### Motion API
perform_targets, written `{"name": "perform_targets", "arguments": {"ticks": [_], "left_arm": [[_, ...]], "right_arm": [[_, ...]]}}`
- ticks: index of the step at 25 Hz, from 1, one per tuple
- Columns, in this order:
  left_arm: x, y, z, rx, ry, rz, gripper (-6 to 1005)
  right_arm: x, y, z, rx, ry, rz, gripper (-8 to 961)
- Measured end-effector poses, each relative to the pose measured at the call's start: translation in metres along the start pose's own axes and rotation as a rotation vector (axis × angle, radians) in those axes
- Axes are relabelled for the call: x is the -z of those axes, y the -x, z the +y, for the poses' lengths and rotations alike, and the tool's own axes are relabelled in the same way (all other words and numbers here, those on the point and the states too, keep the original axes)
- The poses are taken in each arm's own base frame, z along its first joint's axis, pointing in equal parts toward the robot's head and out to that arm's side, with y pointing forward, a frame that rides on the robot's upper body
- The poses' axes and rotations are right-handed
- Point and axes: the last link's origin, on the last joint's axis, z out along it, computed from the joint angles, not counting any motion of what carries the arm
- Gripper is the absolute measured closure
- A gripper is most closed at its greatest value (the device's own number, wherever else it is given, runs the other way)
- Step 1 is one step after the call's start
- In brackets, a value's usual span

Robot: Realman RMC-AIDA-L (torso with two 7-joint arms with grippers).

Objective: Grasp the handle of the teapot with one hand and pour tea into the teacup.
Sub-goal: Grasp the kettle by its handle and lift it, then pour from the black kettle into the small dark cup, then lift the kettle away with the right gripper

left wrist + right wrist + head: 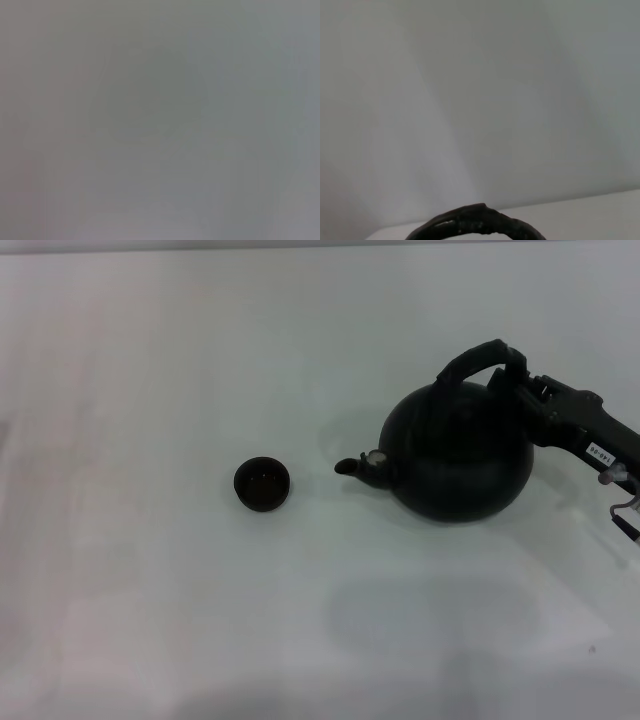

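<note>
Teapot sits on the white table, right of centre in head view. Spout-to-body axis runs approx left-right across the table; spout points toward robot's left, straight at the teacup. Pale round mark visible at spout base. Pot looks about level, maybe slightly tipped; a soft shadow lies on the table nearer the robot, so can't tell if the base is touching the table or raised.

Handle arches over the pot top, hoop plane roughly in line w/ the spout axis. Its right end meets the right gripper.

Right arm comes in from the right edge of head view, body approx horizontal, wrist w/ white label and cables behind. Gripper is at the handle's right-hand end, contact looks made. Fingers themselves are hidden behind handle and pot shoulder, so cannot tell whether the claw is clenched on it or released.

Right wrist view: only the top of the handle arc, ribbed/wrapped texture, against a pale background. No fingers seen.

Teacup: upright, mouth up, well apart from the spout tip, to the pot's left. Contents not discernible.

Left wrist view: uniform grey blur, nothing identifiable. Left gripper not seen in any view.
</note>
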Motion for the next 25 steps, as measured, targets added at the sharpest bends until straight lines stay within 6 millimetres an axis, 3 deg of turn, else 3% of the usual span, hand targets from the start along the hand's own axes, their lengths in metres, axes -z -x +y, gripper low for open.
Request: {"name": "perform_targets", "arguments": {"ticks": [11, 25], "left_arm": [[0.003, 0.001, -0.001, 0.000, -0.006, -0.005, 137], [0.003, 0.001, 0.001, 0.007, -0.004, -0.003, 137]], "right_arm": [[-0.015, 0.023, 0.003, 0.047, 0.070, -0.051, 721], [-0.072, 0.058, 0.021, 0.352, 0.217, 0.046, 725]]}}
